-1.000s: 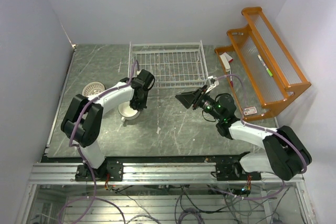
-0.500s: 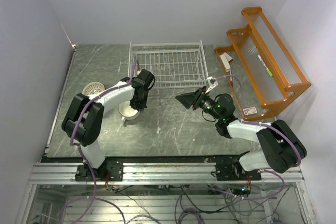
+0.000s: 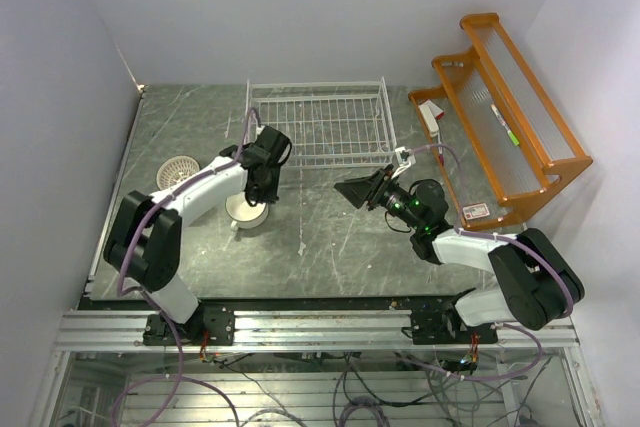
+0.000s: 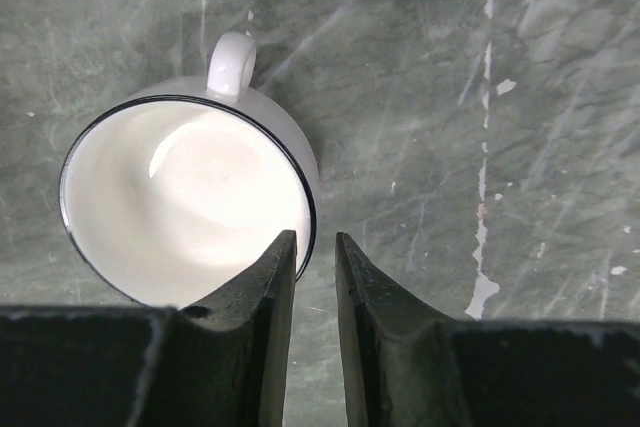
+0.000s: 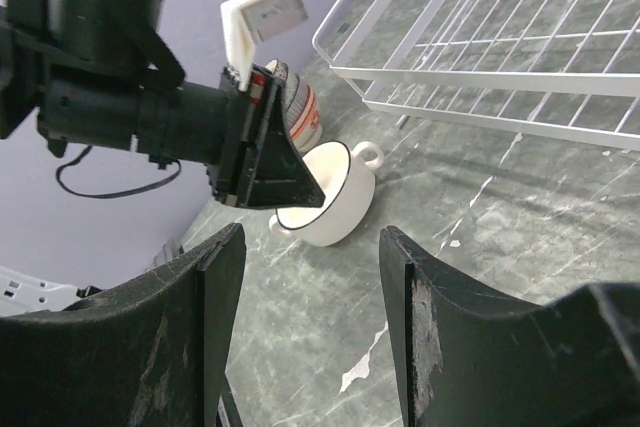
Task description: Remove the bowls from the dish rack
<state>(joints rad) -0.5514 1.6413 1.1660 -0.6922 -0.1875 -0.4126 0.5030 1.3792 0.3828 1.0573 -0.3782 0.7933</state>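
A: Top cam: handled white bowl (image 3: 244, 211) sits on the tabletop (image 3: 340, 247), outside the wire dish rack (image 3: 320, 125), off its near-left corner. L gripper (image 3: 262, 190) is over the rim and the arm covers part of the bowl.
B: L wrist cam fills that in. Bowl is upright, thin black edge on the rim, loop handle pointing away. Fingers (image 4: 268, 287) are parted by a thin slot w/ table showing through. Rim is just beside one tip, not pinched.
A: R gripper (image 5: 312, 247)?
B: Spread wide, nothing between, over mid-table to the right of that bowl. Only its cam shows a red-marked bowl (image 5: 300, 112) behind the L gripper, mostly hidden.
A: Top cam has a ribbed bowl (image 3: 177, 169) far left on the table. Can't tell if it's the same one.
B: Any text?
A: Small card (image 3: 477, 211) at the foot of the orange shelf (image 3: 500, 127), print too small to read.
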